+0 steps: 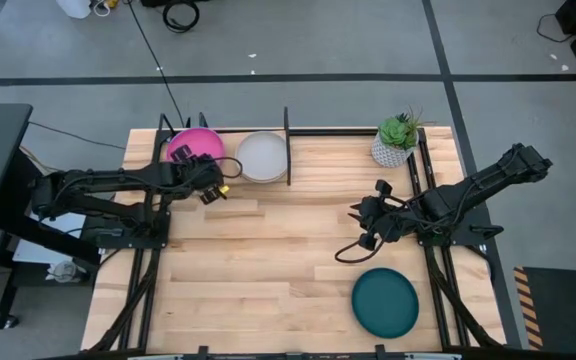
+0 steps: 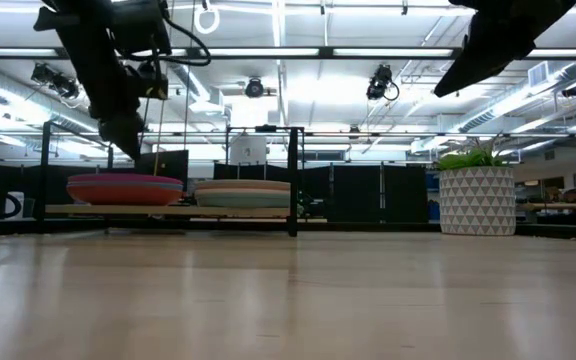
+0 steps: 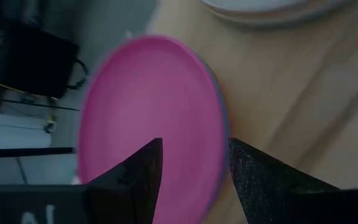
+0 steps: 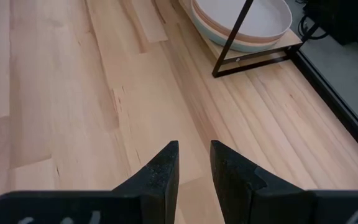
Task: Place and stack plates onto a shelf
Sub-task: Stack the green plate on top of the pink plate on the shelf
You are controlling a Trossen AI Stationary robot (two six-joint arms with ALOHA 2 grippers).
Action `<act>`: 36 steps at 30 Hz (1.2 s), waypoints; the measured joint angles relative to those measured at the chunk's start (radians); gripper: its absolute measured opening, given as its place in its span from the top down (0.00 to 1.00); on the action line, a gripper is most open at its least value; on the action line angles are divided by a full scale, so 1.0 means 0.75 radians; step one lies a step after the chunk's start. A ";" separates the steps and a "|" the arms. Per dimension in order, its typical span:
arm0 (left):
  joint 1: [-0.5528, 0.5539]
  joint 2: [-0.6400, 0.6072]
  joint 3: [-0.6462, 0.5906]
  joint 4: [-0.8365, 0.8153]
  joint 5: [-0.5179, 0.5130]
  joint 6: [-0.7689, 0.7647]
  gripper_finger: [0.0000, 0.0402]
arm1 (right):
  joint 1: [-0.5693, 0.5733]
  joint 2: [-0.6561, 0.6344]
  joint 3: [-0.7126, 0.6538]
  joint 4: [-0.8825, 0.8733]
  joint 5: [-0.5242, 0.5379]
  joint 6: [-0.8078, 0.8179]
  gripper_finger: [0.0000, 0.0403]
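Note:
On the shelf stand two piles of plates. The left pile has a magenta plate on top. The right pile has a grey-white plate on top, next to the black divider. A dark teal plate lies flat on the table near the right front. My left gripper hovers open just above the magenta plate's near edge. My right gripper hangs above bare tabletop, right of centre, fingers a little apart and empty.
A potted plant in a white patterned pot stands at the far right of the table. A black cable loops below my right arm. Bare wood spans the middle and the near left of the table.

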 joint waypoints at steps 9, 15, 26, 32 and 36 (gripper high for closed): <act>0.027 0.079 -0.060 0.052 -0.059 0.020 0.53 | 0.000 0.000 0.000 0.008 -0.001 -0.006 0.76; -0.001 0.094 0.003 0.055 -0.066 0.050 0.53 | 0.000 0.000 0.000 0.019 -0.011 -0.006 0.76; -0.108 0.073 0.090 0.217 0.087 0.155 0.53 | -0.002 0.060 0.000 0.082 -0.246 -0.034 0.76; -0.221 0.073 0.087 0.469 0.381 0.238 0.53 | -0.021 0.219 0.000 0.080 -0.631 -0.061 0.75; -0.265 0.073 0.087 0.551 0.422 0.242 0.53 | -0.023 0.321 0.000 0.066 -0.795 -0.066 0.73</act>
